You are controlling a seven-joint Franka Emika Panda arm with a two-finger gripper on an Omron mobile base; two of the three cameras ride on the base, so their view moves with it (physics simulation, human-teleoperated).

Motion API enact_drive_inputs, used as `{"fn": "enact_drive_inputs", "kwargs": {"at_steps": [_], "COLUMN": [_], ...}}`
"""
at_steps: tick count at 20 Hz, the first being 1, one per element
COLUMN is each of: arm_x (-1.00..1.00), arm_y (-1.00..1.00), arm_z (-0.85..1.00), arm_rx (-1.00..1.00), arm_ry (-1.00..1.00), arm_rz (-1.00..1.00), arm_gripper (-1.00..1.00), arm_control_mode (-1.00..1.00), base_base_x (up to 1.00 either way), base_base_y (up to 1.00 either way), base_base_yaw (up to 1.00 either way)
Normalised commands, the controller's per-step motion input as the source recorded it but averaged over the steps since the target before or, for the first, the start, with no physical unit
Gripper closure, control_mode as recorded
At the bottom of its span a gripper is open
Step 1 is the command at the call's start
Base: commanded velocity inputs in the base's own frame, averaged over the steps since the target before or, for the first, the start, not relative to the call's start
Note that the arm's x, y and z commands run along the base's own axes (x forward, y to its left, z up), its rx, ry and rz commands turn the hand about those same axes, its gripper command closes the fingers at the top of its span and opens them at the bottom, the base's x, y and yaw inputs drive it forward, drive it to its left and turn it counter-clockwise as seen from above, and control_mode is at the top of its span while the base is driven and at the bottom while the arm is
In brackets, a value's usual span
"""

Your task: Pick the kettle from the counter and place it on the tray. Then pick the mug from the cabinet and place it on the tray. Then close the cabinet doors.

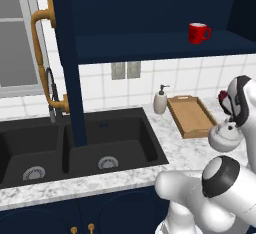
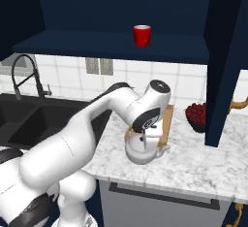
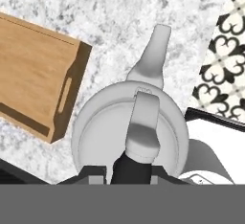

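Directly below the hand camera sits the kettle [image 3: 129, 132], its arched handle running up the middle of the view and its spout pointing away over the counter [image 3: 110, 12]. From the shadow beneath it in the right base view, the kettle appears lifted just off the counter. The gripper [image 2: 145, 136] is on that handle, but whether it is closed on the handle cannot be told.

Task status, as a judgement: step one is under way. The tray [image 1: 190, 115] holds nothing, and the kettle [image 1: 224, 137] is at its near end, not yet on it. The mug [image 1: 198, 33] stands on the shelf of the cabinet [image 1: 150, 8]. The cabinet door [image 1: 67, 63] is open.

View differences:
- Left base view: sink and soap bottle [image 1: 160, 101] left of the tray.
- Right base view: bowl of red fruit [image 2: 196, 117] to the right.
- Hand view: tray handle slot and patterned floor.
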Motion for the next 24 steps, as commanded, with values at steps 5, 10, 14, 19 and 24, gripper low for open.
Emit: {"fn": "enact_drive_inputs", "kwargs": {"at_steps": [5,10,14,19,24], "arm_x": [0.2,0.35,0.52,0.6,0.61], "arm_y": [0.09,0.0,0.0,0.0,-0.04], "arm_z": [0.51,0.11,0.0,0.01,0.0], "arm_rx": [-0.08,-0.04,0.0,0.0,0.0], "arm_ry": [-0.25,-0.2,-0.08,0.0,0.0], "arm_rz": [-0.13,-0.14,-0.05,0.0,0.0], "arm_gripper": [1.0,1.0,1.0,1.0,1.0], "arm_control_mode": [-1.0,-1.0,-1.0,-1.0,-1.0], "base_base_x": [0.0,0.0,0.0,0.0,0.0], "base_base_y": [0.0,0.0,0.0,0.0,0.0], "base_base_yaw": [0.0,0.0,0.0,0.0,0.0]}}
